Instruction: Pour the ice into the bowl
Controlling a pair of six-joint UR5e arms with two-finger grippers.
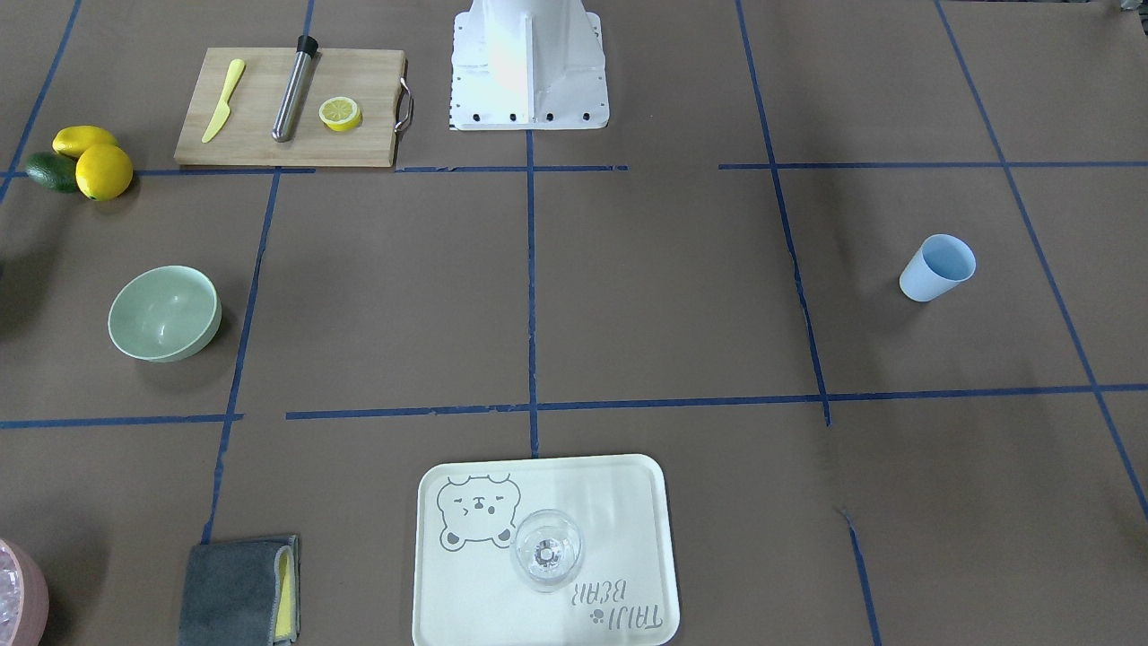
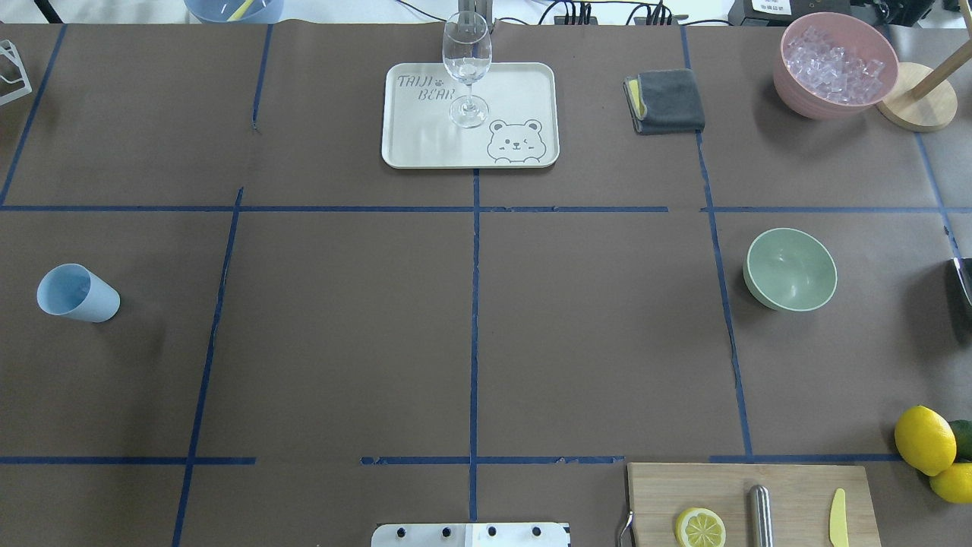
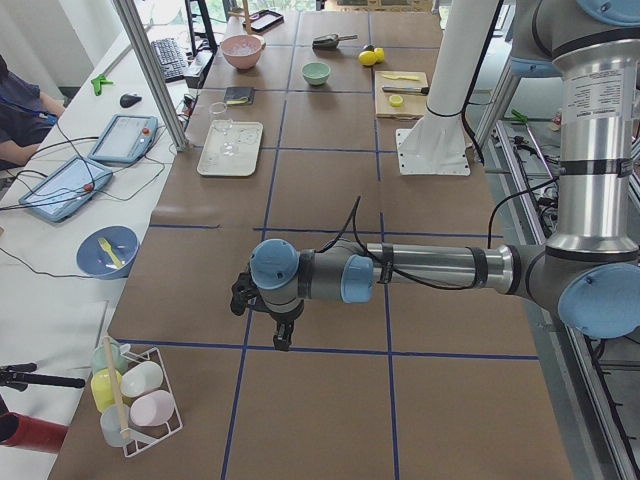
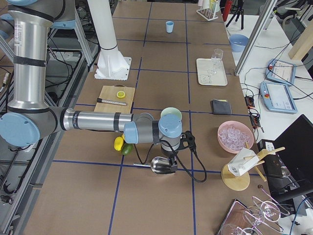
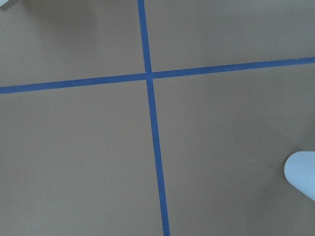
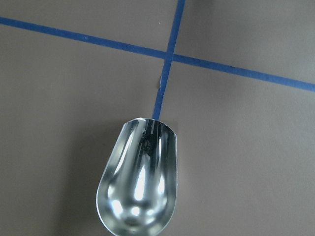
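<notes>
Right gripper [image 4: 172,160]: over metal scoop [image 6: 138,182], which lies on table [image 2: 342,342]; not touching it; finger spread cannot be told.
Left gripper [image 3: 284,338]: points down above tape cross [image 5: 148,75]; opening cannot be told.
Bowl [image 2: 791,270]: upright, near right gripper, on its inboard side.
Pink container [image 2: 793,91] of ice cubes [image 2: 831,64]: forward of right gripper.
Tray [image 2: 425,137] lettering: "TAIJI BEAR".

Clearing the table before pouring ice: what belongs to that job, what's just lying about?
Job: pale mint-green round bowl; shiny metal scoop, empty; pink bowl holding the only ice showing.
Lying about, it seems: light blue cup; clear wine glass on cream bear tray; grey folded cloth; wooden cutting board; yellow lemons.
</notes>
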